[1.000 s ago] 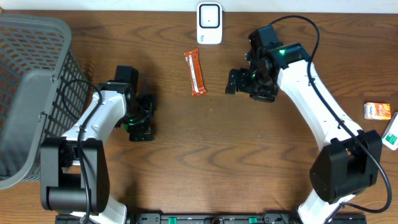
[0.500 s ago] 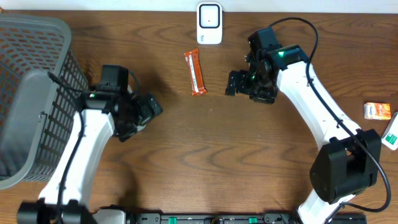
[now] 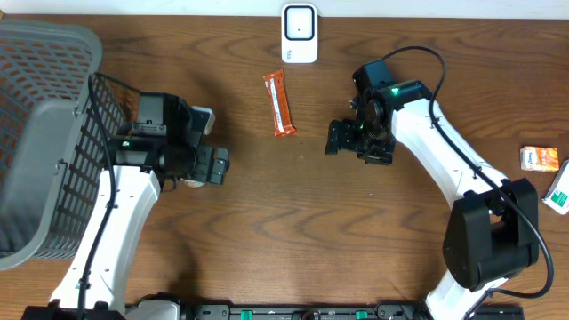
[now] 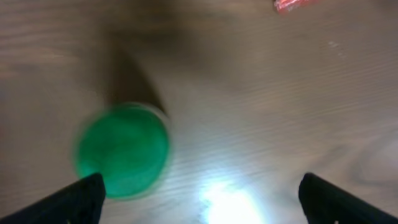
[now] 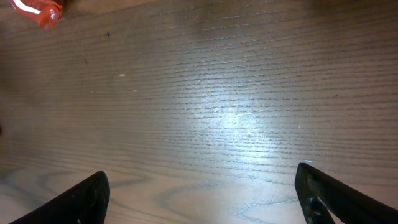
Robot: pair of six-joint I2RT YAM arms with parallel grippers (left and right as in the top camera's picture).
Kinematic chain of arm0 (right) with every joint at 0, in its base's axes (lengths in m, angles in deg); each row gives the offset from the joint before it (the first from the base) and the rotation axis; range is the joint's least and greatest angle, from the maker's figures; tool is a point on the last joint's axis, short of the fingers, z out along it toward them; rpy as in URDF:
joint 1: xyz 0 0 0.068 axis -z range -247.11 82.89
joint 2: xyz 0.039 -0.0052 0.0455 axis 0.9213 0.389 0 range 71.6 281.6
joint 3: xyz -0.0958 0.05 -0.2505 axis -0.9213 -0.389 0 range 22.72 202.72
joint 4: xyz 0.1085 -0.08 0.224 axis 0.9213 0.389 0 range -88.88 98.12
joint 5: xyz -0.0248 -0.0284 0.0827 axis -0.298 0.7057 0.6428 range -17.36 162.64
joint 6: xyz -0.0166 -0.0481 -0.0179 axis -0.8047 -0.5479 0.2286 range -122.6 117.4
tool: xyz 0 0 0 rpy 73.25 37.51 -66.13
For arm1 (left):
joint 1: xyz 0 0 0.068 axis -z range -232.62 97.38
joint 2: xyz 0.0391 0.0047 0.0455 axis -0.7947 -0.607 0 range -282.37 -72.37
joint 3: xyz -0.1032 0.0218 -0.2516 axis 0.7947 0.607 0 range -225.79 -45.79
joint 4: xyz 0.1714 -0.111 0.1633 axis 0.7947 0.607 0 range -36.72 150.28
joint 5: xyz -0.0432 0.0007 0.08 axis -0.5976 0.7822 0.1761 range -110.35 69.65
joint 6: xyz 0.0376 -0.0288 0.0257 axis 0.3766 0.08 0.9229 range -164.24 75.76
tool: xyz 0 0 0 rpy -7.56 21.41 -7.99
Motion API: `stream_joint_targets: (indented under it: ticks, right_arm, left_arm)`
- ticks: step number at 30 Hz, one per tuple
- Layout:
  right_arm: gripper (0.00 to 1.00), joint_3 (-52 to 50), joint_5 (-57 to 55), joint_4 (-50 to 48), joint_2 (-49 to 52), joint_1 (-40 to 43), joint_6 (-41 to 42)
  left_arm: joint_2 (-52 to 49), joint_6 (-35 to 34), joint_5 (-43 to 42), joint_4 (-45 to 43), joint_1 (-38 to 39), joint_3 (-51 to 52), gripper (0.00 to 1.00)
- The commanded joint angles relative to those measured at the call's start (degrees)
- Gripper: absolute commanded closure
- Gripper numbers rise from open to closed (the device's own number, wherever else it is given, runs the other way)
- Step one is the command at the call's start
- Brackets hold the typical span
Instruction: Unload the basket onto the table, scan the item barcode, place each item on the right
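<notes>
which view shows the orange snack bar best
Overhead: the whole orange snack bar lies in plain sight. Right wrist catches only one end, top left; left wrist, a blurred red scrap at the top edge.

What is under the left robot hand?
A round green object, blurred, sits on the wooden table below the open left gripper. Overhead, the gripper hides most of it.

Brown wooden tabletop (image 3: pixel 293 231) right across the overhead view, grain running side to side. A pale strip (image 3: pixel 462 5) lines its far edge, a black rail (image 3: pixel 267 312) its near edge. Bright glare (image 5: pixel 236 118) on the wood under the right wrist camera.
</notes>
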Motion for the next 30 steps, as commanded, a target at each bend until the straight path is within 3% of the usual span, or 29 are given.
stream_joint_targets:
  ticks: [1,23,25,27,30]
  right_arm:
    - [0.09,-0.42,0.11,-0.42,0.61,-1.49,-0.57]
    - [0.09,-0.42,-0.37,-3.65,0.61,-5.84,-0.61]
    - [0.09,-0.42,-0.39,-3.78,0.61,-5.84,-0.59]
    - [0.09,-0.42,-0.42,-3.85,0.61,-5.84,-0.61]
    - [0.09,-0.42,-0.57,-3.91,0.61,-5.84,-0.59]
  left_arm:
    - [-1.46,7.02,9.40,-1.57,-0.28,-0.68,0.02]
    - [-21.62,9.77,7.82,-2.54,-4.59,-0.68,0.02]
    - [-21.77,9.60,7.67,-2.54,-4.59,-0.68,0.08]
    - [-21.62,8.17,7.67,-2.73,-4.59,-0.70,0.27]
    - [-21.62,5.84,7.67,-2.67,-4.59,-0.68,0.30]
